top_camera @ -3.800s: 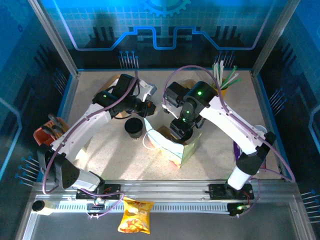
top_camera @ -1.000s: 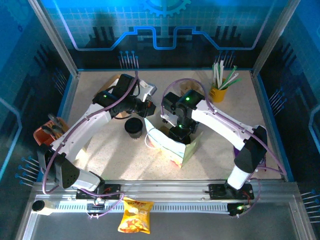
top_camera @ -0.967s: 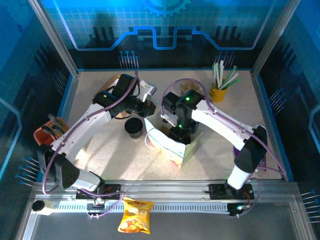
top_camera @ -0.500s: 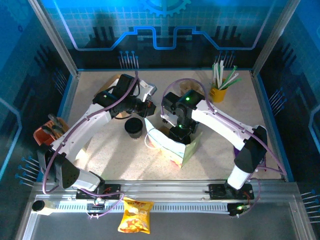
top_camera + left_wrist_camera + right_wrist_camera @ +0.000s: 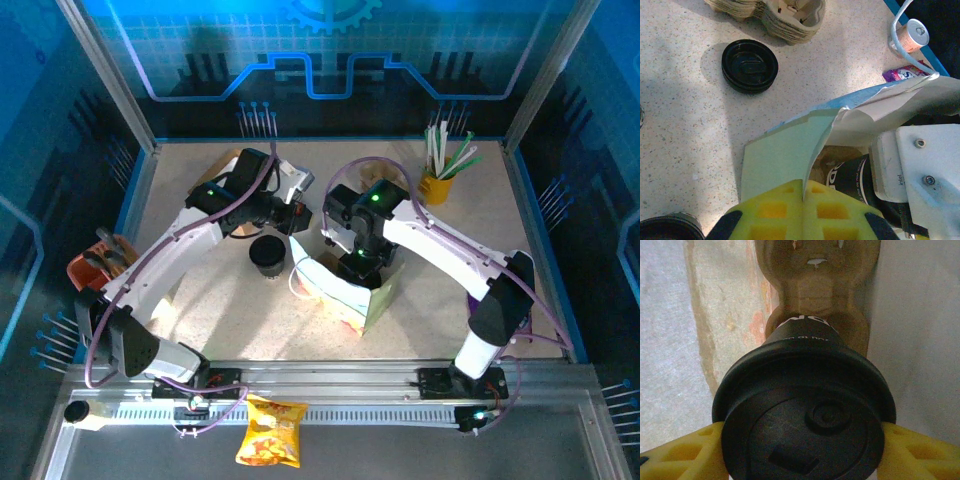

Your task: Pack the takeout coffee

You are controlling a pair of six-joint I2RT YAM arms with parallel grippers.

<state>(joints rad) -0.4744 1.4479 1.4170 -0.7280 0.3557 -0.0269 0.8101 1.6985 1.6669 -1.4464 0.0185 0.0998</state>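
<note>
Two grippers are working at the paper bag (image 5: 345, 297), which is standing near the middle of the table (image 5: 240, 320). The left gripper (image 5: 803, 200) is pinching the bag's upper edge. Its yellow fingers (image 5: 772, 210) are pressing flat together with only the paper between them, and it is holding the mouth open.

The right gripper (image 5: 800, 452) is reaching down into the open bag from above. Its jaws are standing partway apart and clamping the takeout coffee (image 5: 805, 405) at the rim of its black lid, one yellow pad on each side. The coffee is hanging upright inside the bag, lid facing the wrist camera, between the bag's pale walls. Its body is looking dark with white lettering in that shade. Beneath it is lying what seems to be a pulp drink carrier (image 5: 817, 285), though I cannot tell whether the cup's base is touching it.

A second lidded cup (image 5: 268, 253) is standing on the table just left of the bag. In the left wrist view, a stack of black lids (image 5: 750, 66) is sitting apart from the bag, near a pile of pulp trays (image 5: 785, 12). A yellow holder of straws (image 5: 437, 186) is standing toward the far right, and a snack packet (image 5: 270, 432) is lying on the near rail.
</note>
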